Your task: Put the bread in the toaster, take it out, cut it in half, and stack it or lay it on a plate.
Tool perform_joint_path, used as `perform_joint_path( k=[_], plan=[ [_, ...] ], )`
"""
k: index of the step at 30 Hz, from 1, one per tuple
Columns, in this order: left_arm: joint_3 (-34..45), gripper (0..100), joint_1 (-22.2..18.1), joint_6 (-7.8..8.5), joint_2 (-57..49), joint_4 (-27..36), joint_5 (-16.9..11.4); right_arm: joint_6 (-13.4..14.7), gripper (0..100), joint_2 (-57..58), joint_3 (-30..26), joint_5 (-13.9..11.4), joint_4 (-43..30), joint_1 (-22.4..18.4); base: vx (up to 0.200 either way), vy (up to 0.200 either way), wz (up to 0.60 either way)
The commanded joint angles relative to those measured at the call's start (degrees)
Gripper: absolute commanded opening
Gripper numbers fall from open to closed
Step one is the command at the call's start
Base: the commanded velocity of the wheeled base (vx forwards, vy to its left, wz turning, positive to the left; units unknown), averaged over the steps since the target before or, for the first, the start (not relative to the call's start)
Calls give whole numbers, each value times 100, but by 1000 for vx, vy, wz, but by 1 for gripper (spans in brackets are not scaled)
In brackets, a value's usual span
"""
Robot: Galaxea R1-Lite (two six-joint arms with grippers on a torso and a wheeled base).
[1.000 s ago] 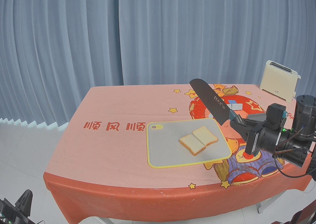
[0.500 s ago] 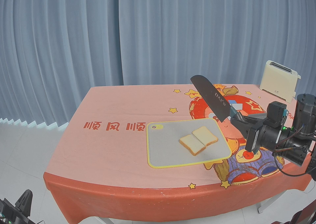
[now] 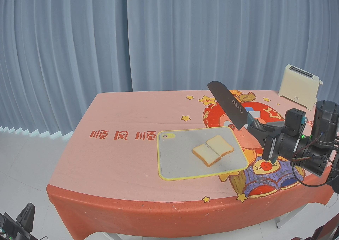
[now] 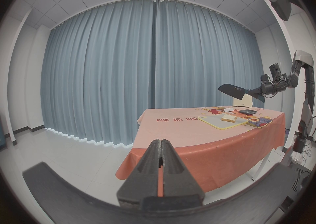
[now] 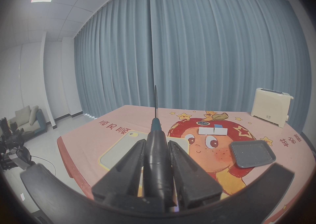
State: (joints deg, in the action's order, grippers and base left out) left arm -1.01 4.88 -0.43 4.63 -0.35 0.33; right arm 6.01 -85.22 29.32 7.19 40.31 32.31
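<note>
Bread is cut already. The 2 halves lie flat, side by side and touching, on the board, toward its R end. The seam btw them runs on a diagonal, from near-R to far-L across the desk. So each half's long axis follows that same line.

R pincer is clamped on the knife handle and held up off the desk, just past the board's R edge. The blade points up and away to the L, approx. parallel to the seam, w/ nothing under its edge. In the R wrist view the handle sits snug btw both fingers.

Key relation: the bread lies fwd-L of the R pincer and lower, near. L pincer is shut on nothing, low and well apart off the desk's front-L side. So the R arm is by far the nearer one.

Tray sits on the R side of the desk, btw board and toaster, also in R-arm reach.

Judgement: cut step looks done. The knife has to go down before that pincer can take a half. The grip should then come across a half's short side, i.e. square to the seam. The halves touch, so lifting one may drag the other.
</note>
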Motion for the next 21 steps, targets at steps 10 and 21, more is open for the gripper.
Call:
perform_joint_path(
  k=[10, 21],
  plan=[
    [101, 0, -4, -1, 29, -9, 2, 5, 0, -64, 4, 98, 3, 30, 0, 0, 0],
    [101, 0, 5, -1, 29, -9, 2, 23, 0, -240, -40, 309, 372, 83, 0, 0, 0]
  ],
)
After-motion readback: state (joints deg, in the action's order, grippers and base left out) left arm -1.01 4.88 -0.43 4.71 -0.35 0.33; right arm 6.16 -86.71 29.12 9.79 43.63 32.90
